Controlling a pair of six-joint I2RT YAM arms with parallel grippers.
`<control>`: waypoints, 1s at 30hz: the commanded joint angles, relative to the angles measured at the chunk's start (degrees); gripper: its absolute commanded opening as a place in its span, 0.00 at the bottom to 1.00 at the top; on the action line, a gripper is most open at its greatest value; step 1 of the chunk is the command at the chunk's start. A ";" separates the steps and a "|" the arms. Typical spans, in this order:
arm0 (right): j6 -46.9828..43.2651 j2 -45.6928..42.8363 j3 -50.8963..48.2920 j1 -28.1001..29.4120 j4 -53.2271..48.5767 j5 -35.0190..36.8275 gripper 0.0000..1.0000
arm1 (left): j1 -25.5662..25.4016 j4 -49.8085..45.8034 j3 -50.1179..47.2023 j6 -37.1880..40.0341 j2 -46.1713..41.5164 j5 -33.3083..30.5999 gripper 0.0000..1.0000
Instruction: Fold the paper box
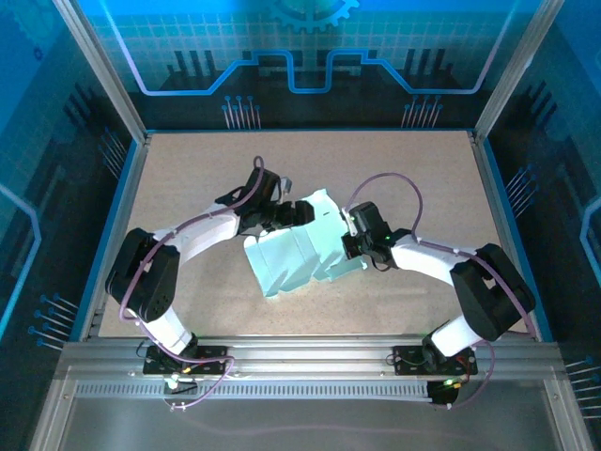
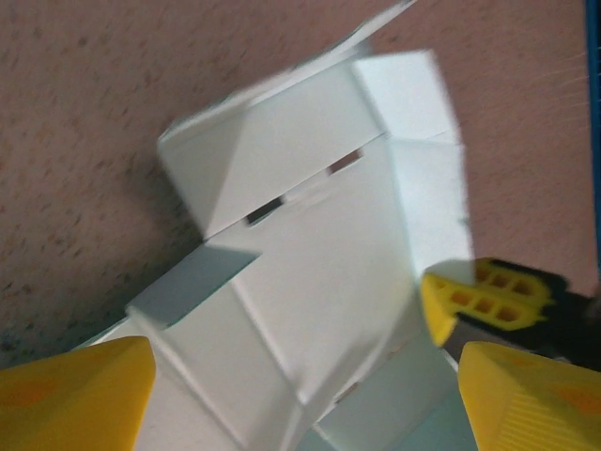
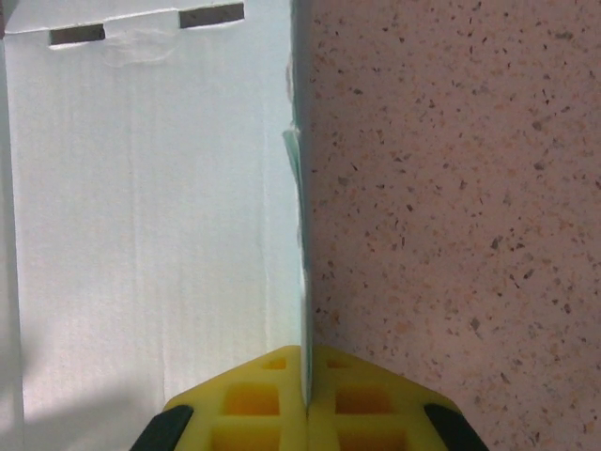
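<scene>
one paper box (image 1: pixel 299 252) in right gripper (image 3: pixel 305 371)

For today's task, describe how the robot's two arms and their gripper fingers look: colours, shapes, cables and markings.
Both the left arm and right arm have white links joined by bulky black joints. A thin mauve cable runs along each. The right arm carries a small green light. The fingers are bright yellow, with square moulded pockets.
</scene>
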 commanded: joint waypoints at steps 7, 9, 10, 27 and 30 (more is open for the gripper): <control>-0.92 -2.35 -1.08 1.34 5.17 1.46 0.00 | -1.45 -6.30 16.01 4.39 5.67 2.06 0.87; -1.18 -2.23 -0.95 1.67 5.06 1.20 0.00 | -1.46 -8.81 20.38 5.54 8.59 2.81 0.84; -1.39 -2.14 -0.87 1.83 5.05 1.22 0.00 | -1.50 -10.96 23.13 6.12 10.70 3.52 0.82; -3.33 -1.75 -2.19 2.59 6.99 2.07 0.00 | -3.91 -27.35 50.50 8.81 27.89 2.72 0.62; -3.54 -1.79 -2.05 2.57 6.65 2.38 0.00 | -3.98 -30.17 53.04 9.89 30.44 3.49 0.61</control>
